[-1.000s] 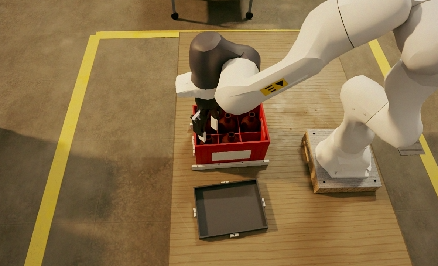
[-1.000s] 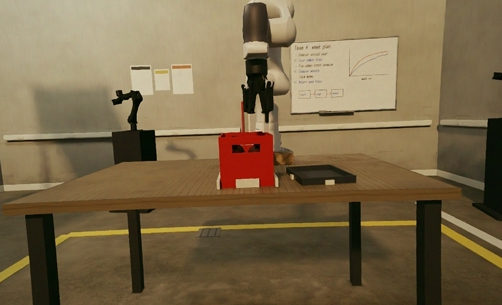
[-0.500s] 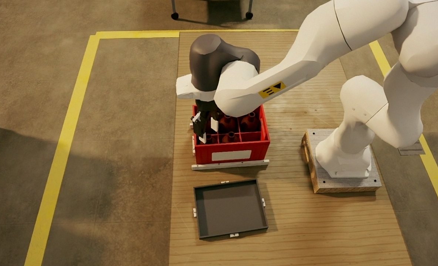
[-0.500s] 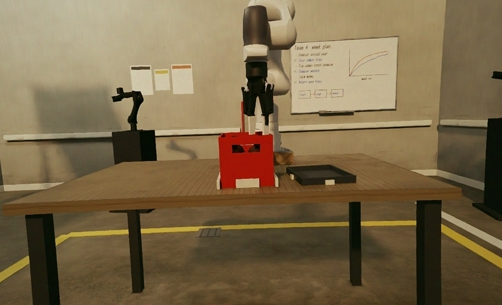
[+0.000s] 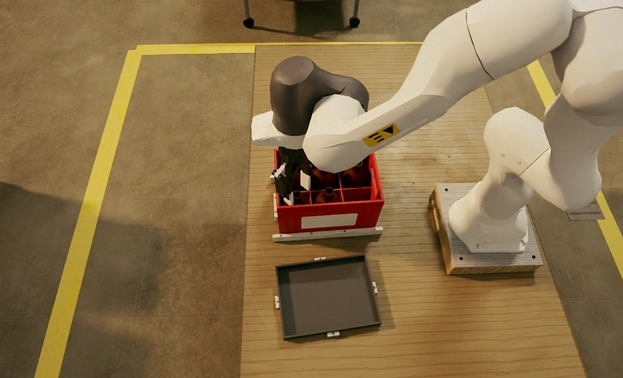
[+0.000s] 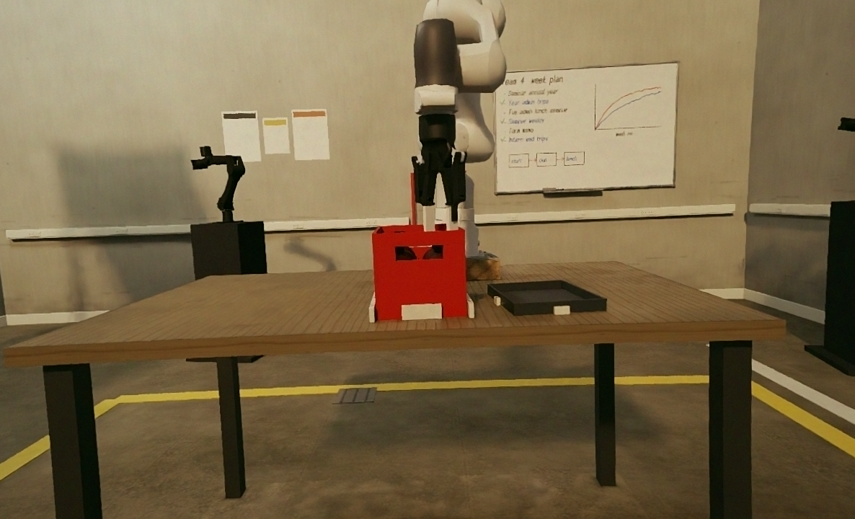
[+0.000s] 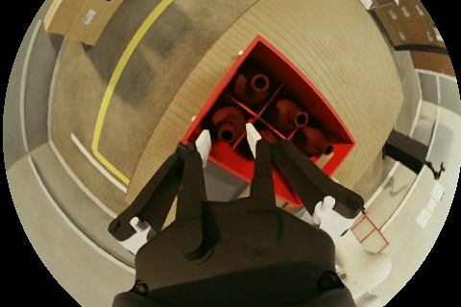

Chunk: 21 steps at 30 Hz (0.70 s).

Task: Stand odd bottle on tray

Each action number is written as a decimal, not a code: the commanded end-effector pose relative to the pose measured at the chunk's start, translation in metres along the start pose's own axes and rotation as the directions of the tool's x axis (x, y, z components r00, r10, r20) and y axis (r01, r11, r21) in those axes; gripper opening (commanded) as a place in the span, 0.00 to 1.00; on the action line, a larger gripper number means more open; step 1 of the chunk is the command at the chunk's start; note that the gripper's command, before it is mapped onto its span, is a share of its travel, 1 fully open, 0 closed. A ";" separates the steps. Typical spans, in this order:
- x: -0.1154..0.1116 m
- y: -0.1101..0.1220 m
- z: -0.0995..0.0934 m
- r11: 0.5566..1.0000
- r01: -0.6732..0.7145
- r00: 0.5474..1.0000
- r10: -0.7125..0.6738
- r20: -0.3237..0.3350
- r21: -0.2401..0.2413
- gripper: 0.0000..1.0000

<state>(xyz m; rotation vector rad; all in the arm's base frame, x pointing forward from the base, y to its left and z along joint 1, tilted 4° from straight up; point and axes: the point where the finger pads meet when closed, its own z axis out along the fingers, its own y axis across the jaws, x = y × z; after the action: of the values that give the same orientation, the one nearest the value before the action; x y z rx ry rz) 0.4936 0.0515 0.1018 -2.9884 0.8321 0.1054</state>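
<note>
The red crate (image 5: pixel 370 218) (image 6: pixel 417 284) (image 7: pixel 293 74) stands level with five dark reddish bottles upright in its cells. My gripper (image 5: pixel 298 189) (image 6: pixel 440 220) (image 7: pixel 228 134) is partly open and points down at the crate's front left cell. Its pale fingertips are apart, near rim height. The front left bottle (image 5: pixel 298 196) (image 7: pixel 226 117) shows below and between them, not gripped. The front middle bottle (image 5: pixel 328 196) is beside it, partly hidden in the wrist view. Other bottles (image 7: pixel 250 87) (image 7: pixel 283 114) (image 7: pixel 312 140) stand in the back row. Neck differences are too small to tell. The dark tray (image 5: pixel 328 296) (image 6: pixel 533 304) lies flat and holds nothing.
White strips (image 5: pixel 328 233) edge the crate's base, and small white blocks (image 5: pixel 333 334) (image 6: pixel 561 309) sit around the tray. The crate's front right cell (image 5: pixel 356 193) has no bottle. The arm's base block (image 5: pixel 492 263) stands to the right of the crate.
</note>
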 end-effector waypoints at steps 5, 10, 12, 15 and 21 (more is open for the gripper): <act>0.001 -0.002 0.009 1.000 0.012 1.000 -0.012 -0.004 0.004 0.44; 0.001 -0.002 0.014 1.000 0.012 1.000 -0.012 -0.004 0.004 0.44; 0.001 -0.002 0.014 1.000 0.012 1.000 -0.012 -0.004 0.004 0.44; 0.001 -0.002 0.016 1.000 0.012 1.000 -0.012 -0.004 0.004 0.44; 0.001 -0.002 0.018 1.000 0.012 1.000 -0.012 -0.004 0.004 0.44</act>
<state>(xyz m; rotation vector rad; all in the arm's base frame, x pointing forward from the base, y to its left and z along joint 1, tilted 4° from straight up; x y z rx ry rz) 0.4938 0.0532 0.0861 -2.9881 0.8268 0.1015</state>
